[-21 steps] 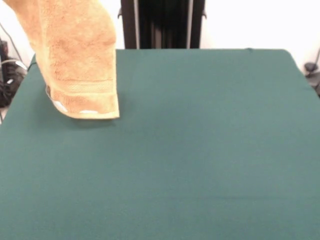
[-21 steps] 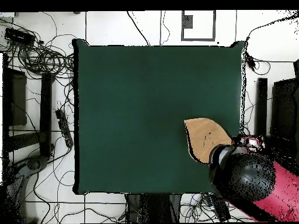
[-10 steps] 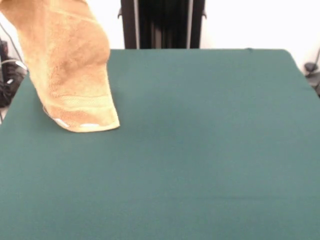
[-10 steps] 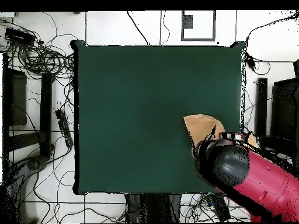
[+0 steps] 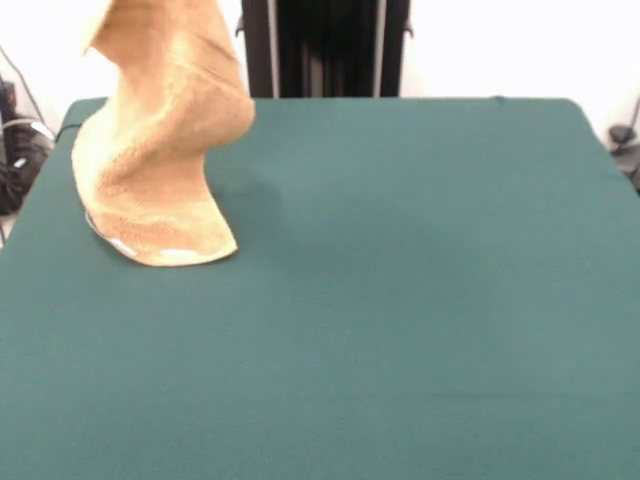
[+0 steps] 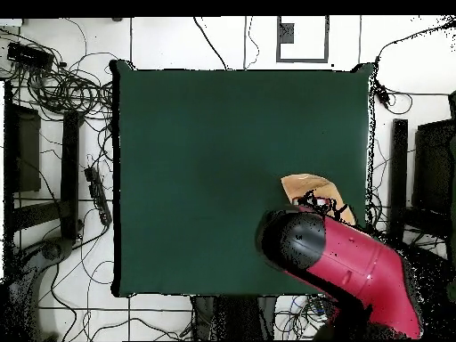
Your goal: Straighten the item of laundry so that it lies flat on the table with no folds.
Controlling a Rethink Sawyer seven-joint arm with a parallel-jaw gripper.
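Since a second ago, swung inward over the table [image 6: 205, 160] in the overhead view: red and black arm [image 6: 343, 267], now covering most of the towel [image 5: 160, 150]. Towel twisted and hanging from above at the table's far left in the front view, bottom edge resting on the green cloth. Claw closed on the towel.
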